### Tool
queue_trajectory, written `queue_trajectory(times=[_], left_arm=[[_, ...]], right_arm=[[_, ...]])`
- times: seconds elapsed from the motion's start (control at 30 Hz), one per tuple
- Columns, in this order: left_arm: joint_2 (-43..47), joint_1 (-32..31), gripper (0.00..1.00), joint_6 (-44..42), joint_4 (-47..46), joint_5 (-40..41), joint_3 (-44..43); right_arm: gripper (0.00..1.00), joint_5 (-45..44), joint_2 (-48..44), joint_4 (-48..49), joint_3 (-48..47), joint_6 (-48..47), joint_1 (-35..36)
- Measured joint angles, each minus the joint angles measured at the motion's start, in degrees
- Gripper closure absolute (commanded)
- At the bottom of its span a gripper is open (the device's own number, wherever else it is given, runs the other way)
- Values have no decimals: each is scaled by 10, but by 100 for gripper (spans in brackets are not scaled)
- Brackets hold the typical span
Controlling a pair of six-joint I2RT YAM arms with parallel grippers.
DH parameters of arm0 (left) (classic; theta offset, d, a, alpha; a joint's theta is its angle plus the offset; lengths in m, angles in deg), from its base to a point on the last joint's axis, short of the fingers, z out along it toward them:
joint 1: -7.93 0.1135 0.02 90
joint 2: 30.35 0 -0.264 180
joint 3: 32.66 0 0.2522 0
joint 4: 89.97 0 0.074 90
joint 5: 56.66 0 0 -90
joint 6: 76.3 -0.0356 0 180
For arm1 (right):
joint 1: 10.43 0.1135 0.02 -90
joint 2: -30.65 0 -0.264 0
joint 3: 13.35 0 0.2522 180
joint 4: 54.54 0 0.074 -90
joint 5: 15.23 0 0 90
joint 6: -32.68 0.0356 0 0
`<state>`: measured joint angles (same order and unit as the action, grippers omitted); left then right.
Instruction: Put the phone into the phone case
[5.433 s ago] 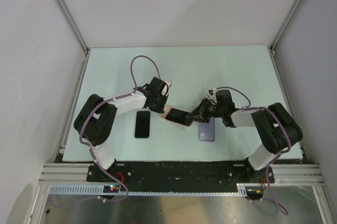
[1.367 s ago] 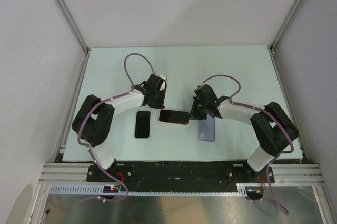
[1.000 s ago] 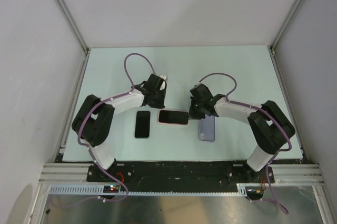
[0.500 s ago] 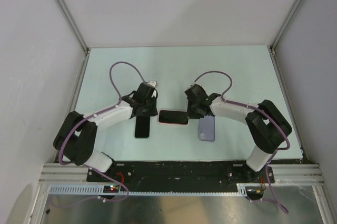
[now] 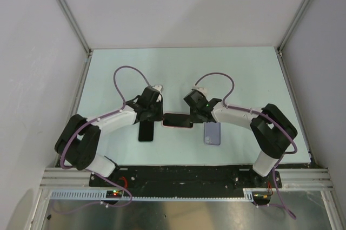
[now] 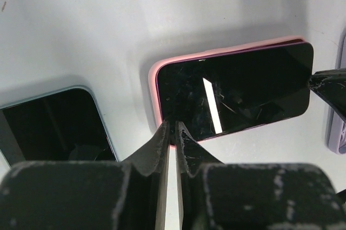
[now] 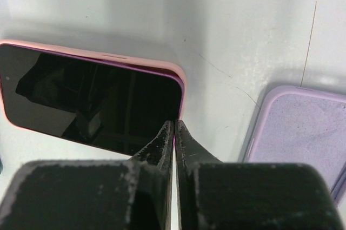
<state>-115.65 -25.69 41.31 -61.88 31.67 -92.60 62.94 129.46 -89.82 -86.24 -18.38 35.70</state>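
A dark phone (image 5: 177, 120) lies flat in a pink phone case (image 6: 153, 86) at the middle of the table, screen up (image 6: 232, 92) (image 7: 97, 100). My left gripper (image 5: 158, 117) (image 6: 173, 127) is at its left end, fingers almost together with only a slit between, tips on the near left corner. At the right end my right gripper (image 5: 193, 117) (image 7: 174, 124) is shut, its tips on the near right corner by the pink rim. Neither gripper holds anything.
A second black phone (image 5: 146, 129) (image 6: 48, 127) lies without a case just left of the pink one, under my left wrist. An empty lilac case (image 5: 212, 132) (image 7: 303, 132) lies to the right, inside up.
My left gripper has stayed at the left end of the pink case. My right gripper has come down onto its right corner. The phone has turned straight, along with its case.
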Motion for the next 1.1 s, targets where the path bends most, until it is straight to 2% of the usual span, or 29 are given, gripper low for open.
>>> queue_trajectory(times=[0.17, 0.37, 0.6, 0.8, 1.1], left_arm=[[-2, 0, 89, 0, -4, -3, 0], [-13, 0, 89, 0, -12, -5, 0], [-14, 0, 90, 0, -17, -5, 0], [-14, 0, 91, 0, -18, -5, 0], [0, 1, 93, 0, -19, -5, 16]], right_arm=[[94, -17, -7, 18, 14, 1, 9], [80, -17, -27, 49, 38, 5, 10], [73, 43, -50, 69, 58, 13, -18], [73, 83, -76, 57, 65, 16, -19], [74, 82, -83, 44, 73, 30, 4]])
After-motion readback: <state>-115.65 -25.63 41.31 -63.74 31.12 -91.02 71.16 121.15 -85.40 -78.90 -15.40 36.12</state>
